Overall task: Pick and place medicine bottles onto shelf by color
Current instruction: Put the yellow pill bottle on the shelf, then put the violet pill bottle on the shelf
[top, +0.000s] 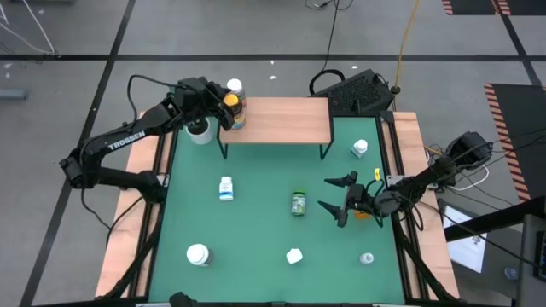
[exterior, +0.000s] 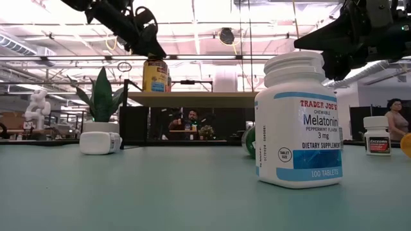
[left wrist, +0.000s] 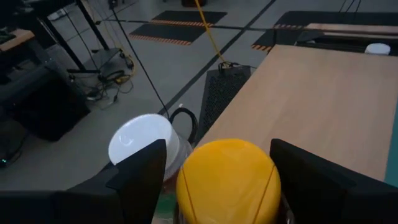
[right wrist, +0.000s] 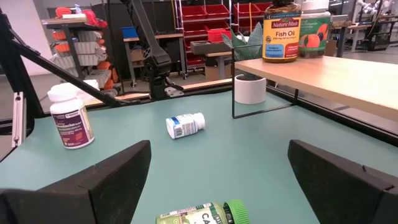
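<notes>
The amber bottle with a yellow cap (top: 230,102) stands upright on the left end of the light-wood shelf (top: 281,121), next to a white-capped bottle (top: 235,87). My left gripper (top: 220,104) is open, one finger on either side of the yellow cap (left wrist: 227,180); I cannot tell whether they touch it. My right gripper (top: 337,196) is open and empty, just right of a green bottle (top: 299,203) that lies on its side on the green table; the bottle shows in the right wrist view (right wrist: 199,216).
White bottles are spread over the table: one lying (top: 226,188), others at the near side (top: 198,254) (top: 294,256) (top: 365,257) and the far right (top: 360,148). An orange bottle (top: 363,213) sits under my right arm. A white plant pot (top: 200,130) stands left of the shelf.
</notes>
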